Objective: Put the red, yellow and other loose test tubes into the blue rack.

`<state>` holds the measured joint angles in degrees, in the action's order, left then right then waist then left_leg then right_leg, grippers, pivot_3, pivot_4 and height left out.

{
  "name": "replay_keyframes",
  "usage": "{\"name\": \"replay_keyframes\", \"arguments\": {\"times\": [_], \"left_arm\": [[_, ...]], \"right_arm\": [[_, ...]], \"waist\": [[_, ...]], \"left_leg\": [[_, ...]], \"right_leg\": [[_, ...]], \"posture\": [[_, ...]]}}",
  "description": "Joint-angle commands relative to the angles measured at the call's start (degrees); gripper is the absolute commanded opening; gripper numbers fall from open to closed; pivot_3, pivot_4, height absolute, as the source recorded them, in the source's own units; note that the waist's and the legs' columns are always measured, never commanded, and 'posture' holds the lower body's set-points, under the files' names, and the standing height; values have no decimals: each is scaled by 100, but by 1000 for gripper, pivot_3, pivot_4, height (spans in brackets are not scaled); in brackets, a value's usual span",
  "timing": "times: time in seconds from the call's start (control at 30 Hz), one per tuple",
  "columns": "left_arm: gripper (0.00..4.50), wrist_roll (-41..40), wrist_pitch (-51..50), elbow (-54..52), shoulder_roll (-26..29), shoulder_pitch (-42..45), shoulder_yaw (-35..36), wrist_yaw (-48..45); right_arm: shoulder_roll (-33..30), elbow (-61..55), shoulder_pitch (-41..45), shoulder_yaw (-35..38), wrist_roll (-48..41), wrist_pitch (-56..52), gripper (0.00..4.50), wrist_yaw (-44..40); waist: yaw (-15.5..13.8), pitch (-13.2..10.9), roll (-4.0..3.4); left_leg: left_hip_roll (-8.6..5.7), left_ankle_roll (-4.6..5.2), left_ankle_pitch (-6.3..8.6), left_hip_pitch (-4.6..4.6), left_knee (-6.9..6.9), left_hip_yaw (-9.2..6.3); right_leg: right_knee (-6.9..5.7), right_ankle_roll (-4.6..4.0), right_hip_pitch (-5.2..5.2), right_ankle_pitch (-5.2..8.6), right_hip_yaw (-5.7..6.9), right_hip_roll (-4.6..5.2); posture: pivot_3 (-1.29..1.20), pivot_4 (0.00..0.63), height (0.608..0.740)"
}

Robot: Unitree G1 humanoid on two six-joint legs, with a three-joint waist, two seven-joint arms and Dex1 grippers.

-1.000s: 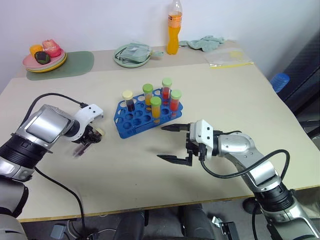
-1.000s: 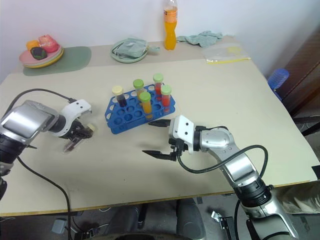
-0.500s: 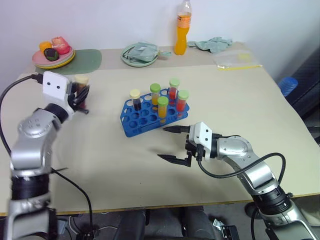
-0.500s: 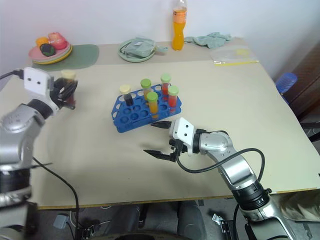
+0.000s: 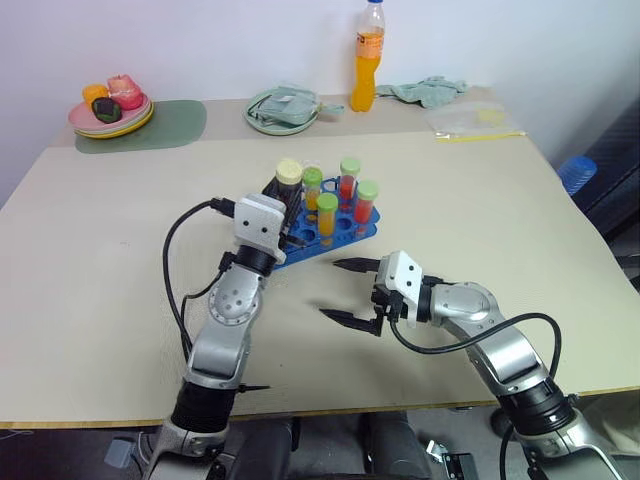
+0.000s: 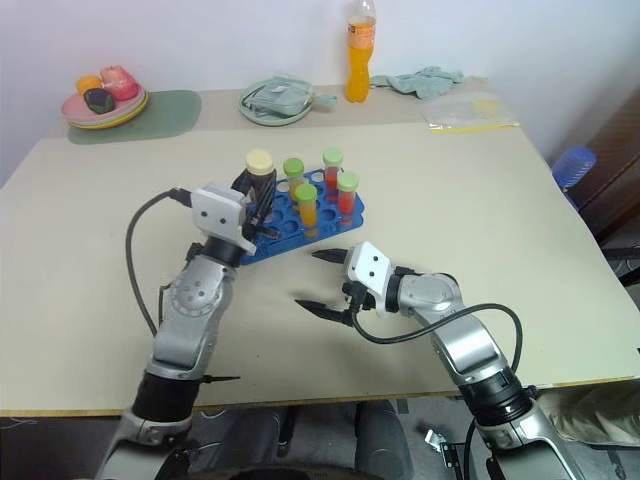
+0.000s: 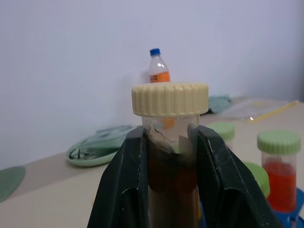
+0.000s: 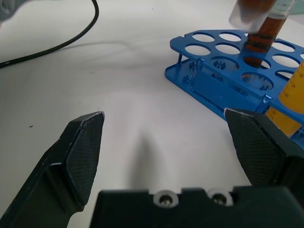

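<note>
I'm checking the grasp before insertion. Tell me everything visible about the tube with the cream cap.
The cream-capped tube is clear plastic with a ribbed cream screw cap and dark brown liquid. It stands about upright, clamped below the cap by the left tool, its lower end over the open holes of the blue rack; whether it touches the rack cannot be told.

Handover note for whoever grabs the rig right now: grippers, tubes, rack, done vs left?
Left gripper: shut on a cream-capped tube of dark brown liquid, held upright over the blue rack, near its far left holes.
Right gripper: open, holding nothing, low over the table in front of the rack.
Done: four green-capped tubes stand in the rack, red and orange-yellow fills.
Left: lower the held tube into a free hole and release. No other loose tubes are visible on the table.
</note>
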<state>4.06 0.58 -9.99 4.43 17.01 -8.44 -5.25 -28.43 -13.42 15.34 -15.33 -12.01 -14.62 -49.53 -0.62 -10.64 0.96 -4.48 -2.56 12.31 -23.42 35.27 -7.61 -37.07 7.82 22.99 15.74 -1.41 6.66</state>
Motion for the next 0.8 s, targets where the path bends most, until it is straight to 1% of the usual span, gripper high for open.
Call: {"name": "replay_keyframes", "arguments": {"times": [0.03,0.2,0.37,0.67,0.8], "left_arm": [[785,137,-57,95,-28,187,-15,41],[785,176,-213,25,12,119,-42,-87],[785,-157,-488,-66,-127,1,62,-244],[785,-100,-884,-172,-27,-84,46,-327],[785,103,-1007,-137,52,-90,11,-253]], "right_arm": [[9,-275,-95,125,-39,-14,4500,96],[17,-315,-130,131,-71,-53,4500,139],[39,-282,-108,94,-81,-52,4500,122],[96,-170,-44,40,-73,-33,4500,37],[122,-162,-45,36,-80,-45,4500,13]], "waist": [[-4,0,0],[5,0,0],[2,0,0],[3,1,0],[4,2,-1]], "left_leg": [[0,0,0,0,0,0],[0,1,0,0,-1,-1],[0,1,0,0,0,-2],[0,0,0,1,0,-2],[0,0,0,1,-1,-2]], "right_leg": [[0,0,0,0,0,0],[-1,0,1,0,0,-1],[0,1,0,0,1,-1],[0,1,-1,0,1,-1],[0,0,-2,0,1,-1]], "posture": [[0,150,740],[0,150,740],[0,150,740],[0,150,740],[0,150,740]]}}
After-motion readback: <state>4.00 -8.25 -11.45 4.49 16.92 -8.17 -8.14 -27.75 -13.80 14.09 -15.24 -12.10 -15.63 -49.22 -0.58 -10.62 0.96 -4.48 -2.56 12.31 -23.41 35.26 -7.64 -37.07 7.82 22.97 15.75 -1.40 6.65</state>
